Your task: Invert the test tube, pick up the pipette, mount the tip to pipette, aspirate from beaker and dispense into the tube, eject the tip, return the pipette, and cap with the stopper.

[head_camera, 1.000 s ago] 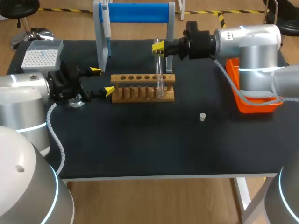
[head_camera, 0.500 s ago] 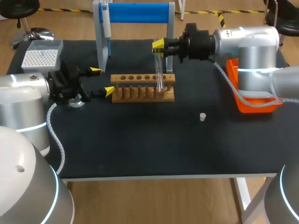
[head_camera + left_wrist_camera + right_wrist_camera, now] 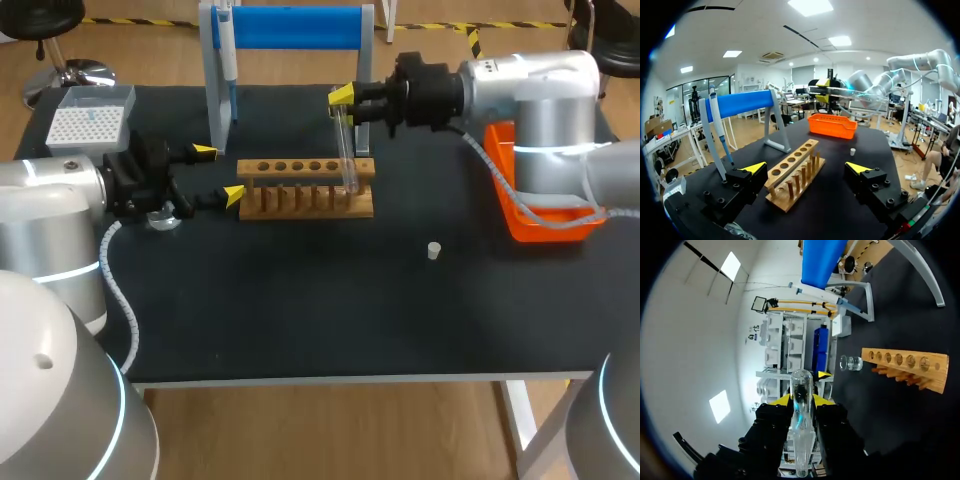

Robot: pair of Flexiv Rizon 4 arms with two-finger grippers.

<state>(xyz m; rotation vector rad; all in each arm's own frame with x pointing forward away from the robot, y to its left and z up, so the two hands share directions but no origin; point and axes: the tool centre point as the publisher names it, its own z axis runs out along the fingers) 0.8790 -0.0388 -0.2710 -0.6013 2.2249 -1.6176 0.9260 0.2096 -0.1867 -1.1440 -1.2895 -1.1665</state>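
Head: my right hand (image 3: 345,97) grips the tube (image 3: 348,150), which is tilted, lower end at the rack's (image 3: 290,190) right end. My left hand (image 3: 218,172) is wide open and empty, by the rack's left end. The stopper (image 3: 433,250) lies on the bench (image 3: 300,300).
Left wrist: left hand (image 3: 806,168) spread, rack (image 3: 790,186) ahead between the fingers.
Right wrist: right hand (image 3: 802,400) clamped on the tube (image 3: 801,440).

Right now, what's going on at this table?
The right gripper is shut on the test tube, holding it slightly tilted with its lower end at the right end of the wooden rack. The left gripper hovers open by the rack's left end, holding nothing. The pipette hangs on its stand and the stopper lies loose on the table, so pipetting has not yet begun.
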